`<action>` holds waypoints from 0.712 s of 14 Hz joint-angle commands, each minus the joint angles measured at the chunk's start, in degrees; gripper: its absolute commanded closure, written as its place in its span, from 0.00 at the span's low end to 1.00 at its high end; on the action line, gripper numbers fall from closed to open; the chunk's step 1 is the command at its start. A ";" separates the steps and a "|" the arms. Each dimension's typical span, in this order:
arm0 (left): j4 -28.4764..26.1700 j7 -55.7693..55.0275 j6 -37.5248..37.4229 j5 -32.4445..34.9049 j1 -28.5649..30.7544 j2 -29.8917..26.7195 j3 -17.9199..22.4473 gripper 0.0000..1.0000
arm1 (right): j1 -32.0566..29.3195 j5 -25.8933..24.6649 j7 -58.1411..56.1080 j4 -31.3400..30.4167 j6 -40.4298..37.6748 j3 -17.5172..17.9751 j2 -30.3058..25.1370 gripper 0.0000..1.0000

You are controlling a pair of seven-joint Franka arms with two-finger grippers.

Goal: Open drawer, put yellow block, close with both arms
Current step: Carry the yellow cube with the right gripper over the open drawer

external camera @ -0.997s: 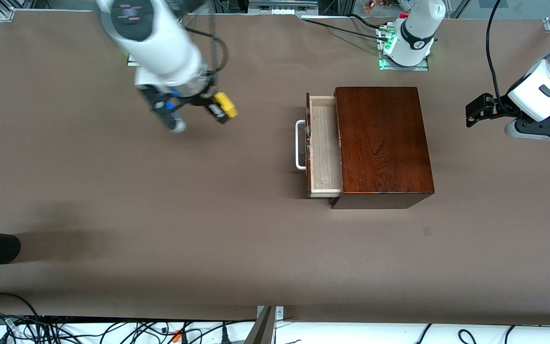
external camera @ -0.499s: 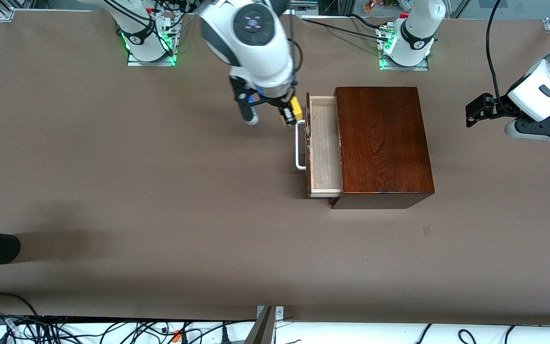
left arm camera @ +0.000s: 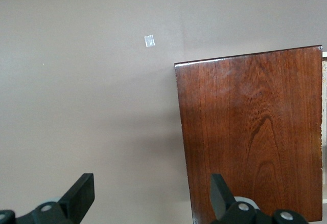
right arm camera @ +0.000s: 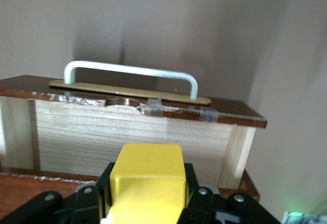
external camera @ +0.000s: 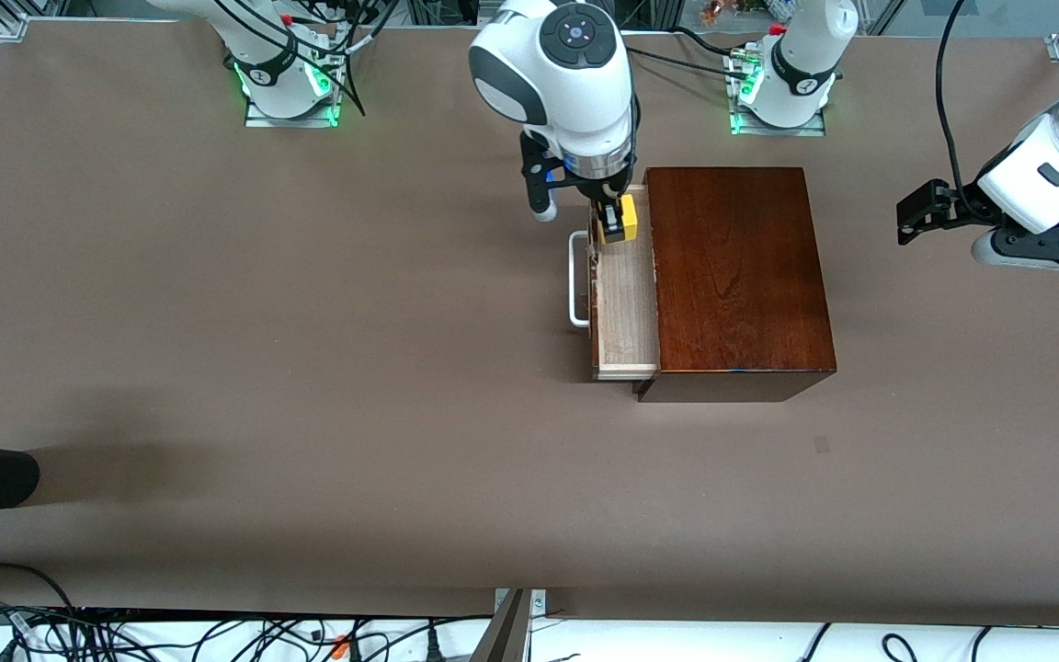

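I've got the yellow block (external camera: 627,229) pinched tight in the right hand (external camera: 615,226), over the open drawer (external camera: 626,303) at its base-side end — next, lower and release. Left hand (external camera: 917,210) waits spread wide, empty, high over the desk.

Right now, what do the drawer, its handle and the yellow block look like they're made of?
Drawer: pale unfinished-looking wood with visible grain, dark glossy reddish front.
Handle: smooth white bar, probably painted metal or plastic.
Yellow block, held in the right hand: matte, uniform yellow; plastic or painted wood, unclear.

High front camera, two close wrist cameras — mahogany box (external camera: 736,276) shared.
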 commanded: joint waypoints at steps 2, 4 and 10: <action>0.19 0.15 -0.86 -1.22 -0.07 -0.83 0.17 0.00 | 1.19 -0.94 3.87 2.28 0.84 -0.51 4.08 1.00; 0.19 0.15 -0.86 -1.22 -0.07 -0.74 0.17 0.00 | 1.19 -0.86 3.96 2.19 0.84 -0.51 4.87 1.00; 0.19 0.15 -0.86 -1.22 -0.07 -0.74 0.17 0.00 | 1.28 -0.33 4.14 2.02 3.21 -0.42 6.71 1.00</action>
